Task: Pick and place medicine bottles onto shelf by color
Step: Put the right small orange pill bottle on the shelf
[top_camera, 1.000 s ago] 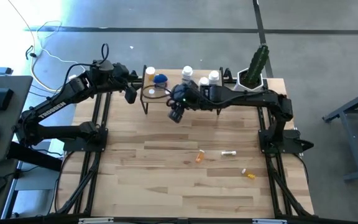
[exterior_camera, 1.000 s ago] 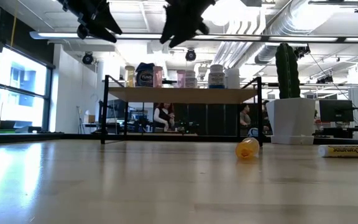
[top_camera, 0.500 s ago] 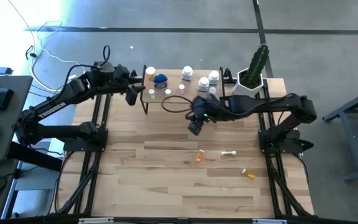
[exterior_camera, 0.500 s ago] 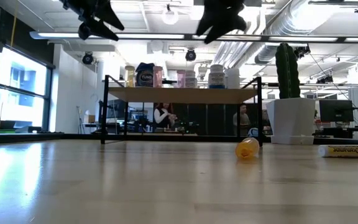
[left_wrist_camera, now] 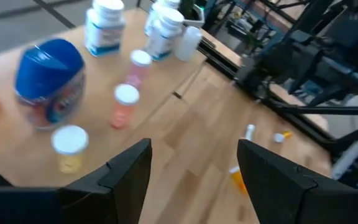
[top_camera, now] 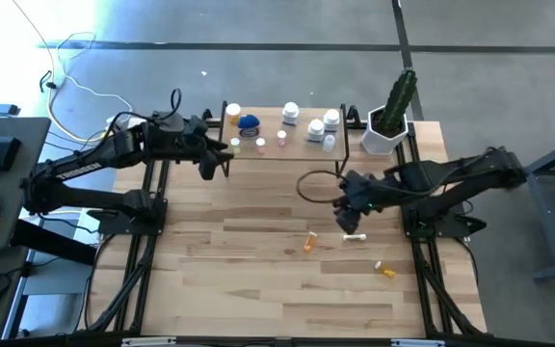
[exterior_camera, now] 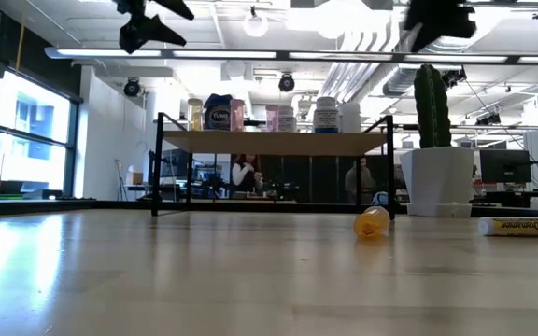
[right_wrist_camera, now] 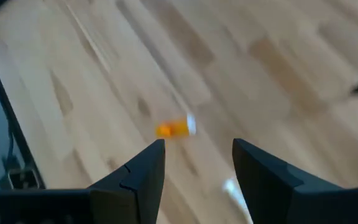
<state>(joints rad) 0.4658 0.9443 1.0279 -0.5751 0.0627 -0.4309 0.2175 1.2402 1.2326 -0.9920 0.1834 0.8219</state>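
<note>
Above table, right claw (top_camera: 353,220) part open, empty; white bottle (top_camera: 355,236) beside, cactus pot (top_camera: 389,133) behind.

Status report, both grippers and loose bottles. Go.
Right gripper open, empty, above white tube. Left gripper open, empty, by shelf. Two orange bottles loose on table. Nothing blocking.

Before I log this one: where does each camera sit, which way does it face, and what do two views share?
High: overhead, slanting down; both arms, shelf, left gripper.
Low: tabletop height, level toward the room; orange bottle lying before the shelf.
Left wrist: past its open fingers at the blue-lidded jar.
Right wrist: right gripper open above the table.
Shared: that orange bottle, low and right wrist.
</note>
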